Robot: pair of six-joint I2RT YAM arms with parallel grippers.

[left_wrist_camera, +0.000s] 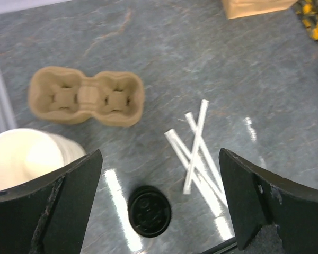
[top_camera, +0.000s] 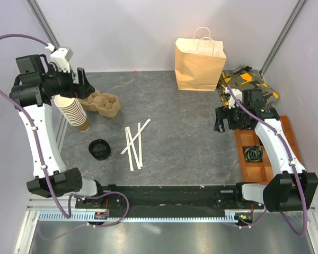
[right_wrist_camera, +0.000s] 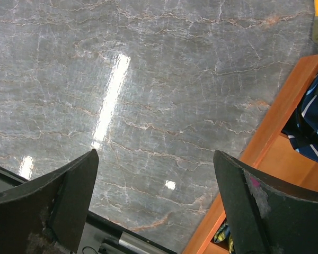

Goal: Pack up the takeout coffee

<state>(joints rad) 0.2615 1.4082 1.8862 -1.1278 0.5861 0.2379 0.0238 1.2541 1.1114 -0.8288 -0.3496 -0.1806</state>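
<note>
The takeout coffee is not in any view. A brown paper bag [top_camera: 199,63] with white handles stands upright at the back of the table; its bottom edge [left_wrist_camera: 254,6] shows in the left wrist view. A loose black lid [top_camera: 99,148] [left_wrist_camera: 149,210] lies flat at the front left. My left gripper [top_camera: 84,87] [left_wrist_camera: 160,159] hangs open and empty high over the left side, above the lid. My right gripper [top_camera: 221,123] [right_wrist_camera: 156,156] is open and empty over bare table beside the wooden tray.
A tilted stack of paper cups [top_camera: 74,112] [left_wrist_camera: 26,153] leans under the left arm. A pulp cup carrier [top_camera: 100,103] [left_wrist_camera: 87,98] sits behind it. White straws [top_camera: 135,143] [left_wrist_camera: 197,148] lie crossed mid-table. A wooden tray [top_camera: 259,153] [right_wrist_camera: 275,137] and colourful packets [top_camera: 249,79] lie at the right.
</note>
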